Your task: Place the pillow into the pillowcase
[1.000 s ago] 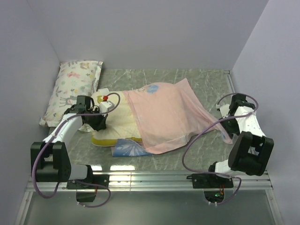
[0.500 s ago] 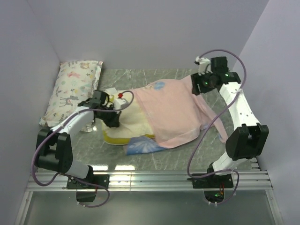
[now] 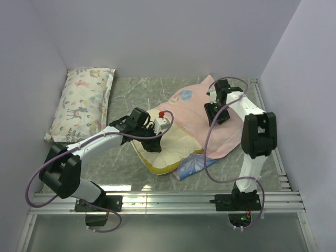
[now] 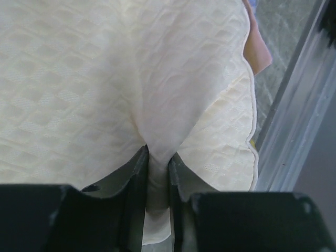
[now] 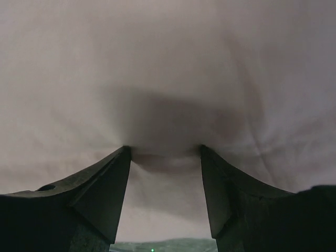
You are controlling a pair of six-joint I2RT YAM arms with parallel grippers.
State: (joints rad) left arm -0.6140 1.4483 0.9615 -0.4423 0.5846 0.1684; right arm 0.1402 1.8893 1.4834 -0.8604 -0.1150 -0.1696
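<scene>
The cream dimpled pillow (image 3: 168, 152) with its yellow side band lies at mid table, its far end under the pale pink pillowcase (image 3: 194, 113). A blue corner of the case (image 3: 191, 167) pokes out at the front. My left gripper (image 3: 152, 143) sits on the pillow's near-left part. In the left wrist view it (image 4: 157, 157) is shut on a pinched fold of the pillow (image 4: 79, 79). My right gripper (image 3: 214, 114) is on top of the pillowcase at the back right. Its jaws (image 5: 165, 152) stand open, with the fingertips pressed onto the pink cloth (image 5: 168, 63).
A smaller white pillow with animal-and-flower print (image 3: 81, 102) leans in the back left corner. An aluminium rail (image 3: 173, 199) runs along the near edge. Purple walls close in the left, back and right sides.
The left arm has dragged the pillow to the right. The right arm swung from the right edge to the back, then down onto the pillowcase. The pillowcase shifted right with it.
</scene>
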